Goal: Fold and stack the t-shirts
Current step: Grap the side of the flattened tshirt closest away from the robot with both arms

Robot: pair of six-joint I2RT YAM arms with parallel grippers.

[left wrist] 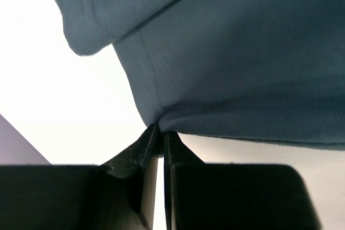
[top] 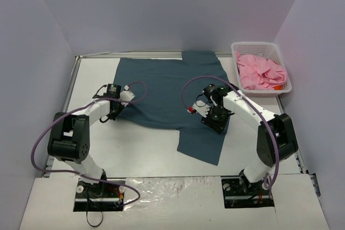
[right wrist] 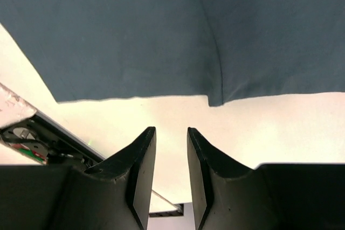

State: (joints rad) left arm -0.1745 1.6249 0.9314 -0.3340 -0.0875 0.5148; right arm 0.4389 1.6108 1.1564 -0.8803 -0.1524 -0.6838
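Note:
The dark teal-blue t-shirt [top: 161, 87] lies spread across the middle of the white table [top: 135, 149], with a flap reaching toward the near edge. My left gripper [top: 117, 112] sits at the shirt's left edge. The left wrist view shows that gripper [left wrist: 160, 127] shut on a pinch of the teal cloth [left wrist: 242, 52] at its hem. My right gripper [top: 215, 124] hovers over the shirt's lower right part. In its own view the right gripper [right wrist: 171, 130] is open with only bare table between the fingers, and the teal hem [right wrist: 135, 30] lies just beyond. The pink t-shirt [top: 261, 71] is crumpled in the basket.
The white lattice basket [top: 259, 45] stands at the back right corner of the table. Grey walls close in the back and both sides. Purple cables loop from both arms.

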